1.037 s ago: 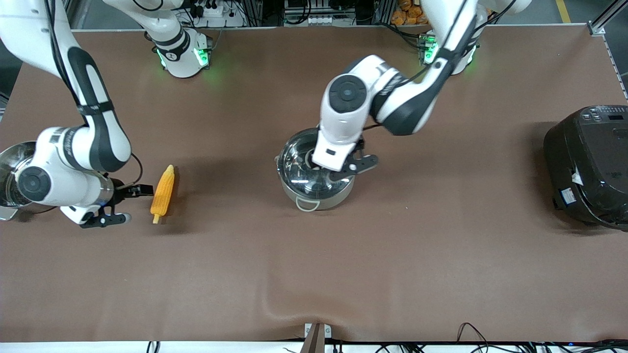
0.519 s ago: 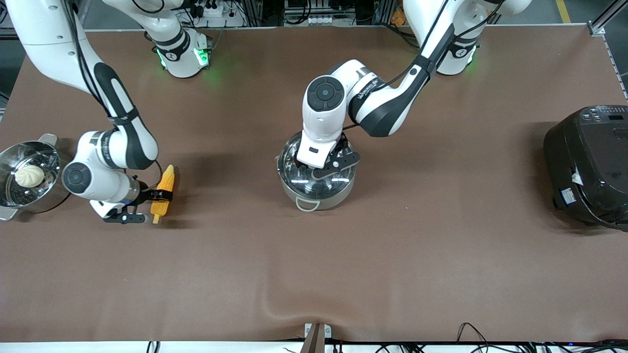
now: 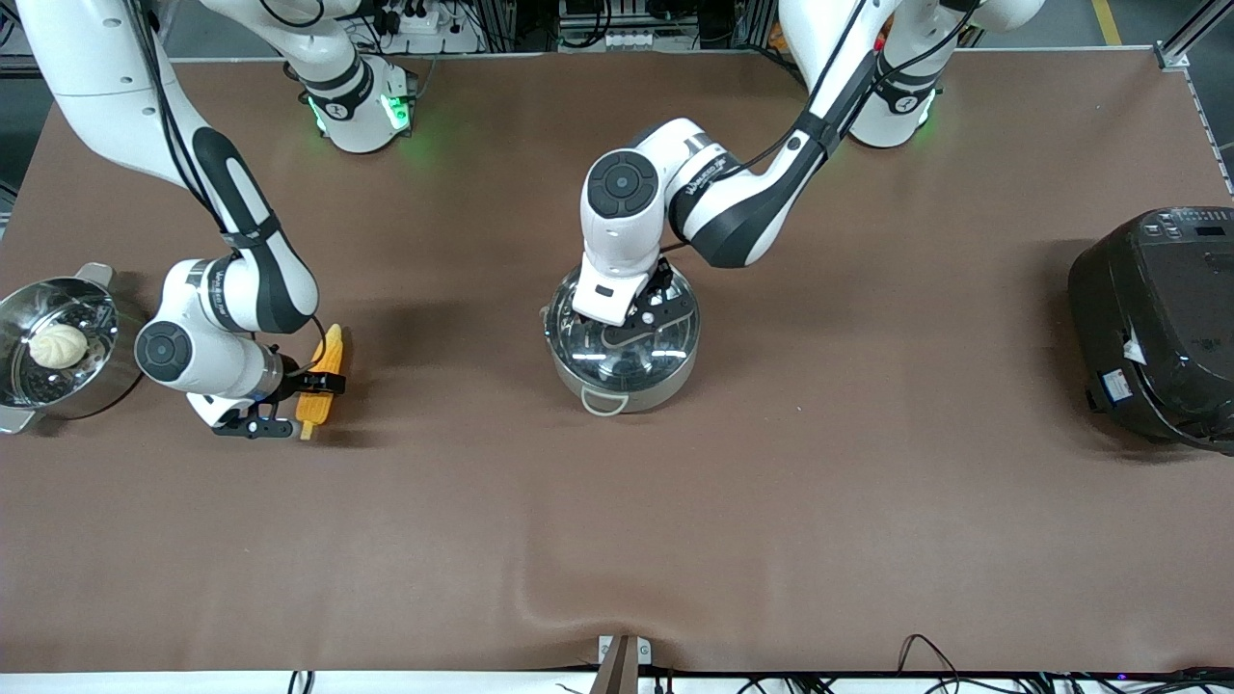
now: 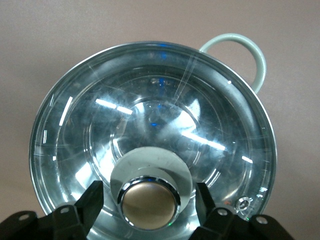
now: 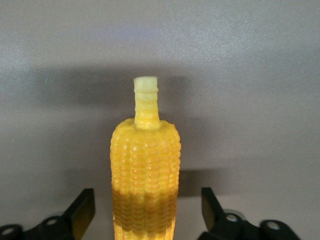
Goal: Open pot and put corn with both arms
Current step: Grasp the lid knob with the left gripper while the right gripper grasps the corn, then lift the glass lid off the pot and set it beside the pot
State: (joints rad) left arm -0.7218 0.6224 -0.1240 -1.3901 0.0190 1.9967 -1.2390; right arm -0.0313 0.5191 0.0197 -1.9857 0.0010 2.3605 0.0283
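Observation:
The steel pot (image 3: pixel 644 388) stands mid-table with its glass lid (image 3: pixel 675 328) on. My left gripper (image 3: pixel 620 323) is down over the lid's middle and hides the knob in the front view. In the left wrist view the tan knob (image 4: pixel 149 201) sits between my open left gripper's (image 4: pixel 148 199) fingers (image 4: pixel 91 200), with a gap on each side. The yellow corn (image 3: pixel 331 349) lies on the table toward the right arm's end. My right gripper (image 3: pixel 312 393) straddles its stalk half. In the right wrist view the corn (image 5: pixel 145 165) sits between the open right gripper's (image 5: pixel 146 210) fingers (image 5: pixel 84 210), untouched.
A steel steamer pot with a white bun (image 3: pixel 56 344) stands at the right arm's end of the table, close to the right arm's elbow. A big black rice cooker (image 3: pixel 1157 323) stands at the left arm's end. The brown cloth (image 3: pixel 617 540) has a small wrinkle at its near edge.
My right gripper has moved from beside the corn to straddle it. My left gripper has shifted over the lid's middle and come down around the knob. Corn and pot have not moved.

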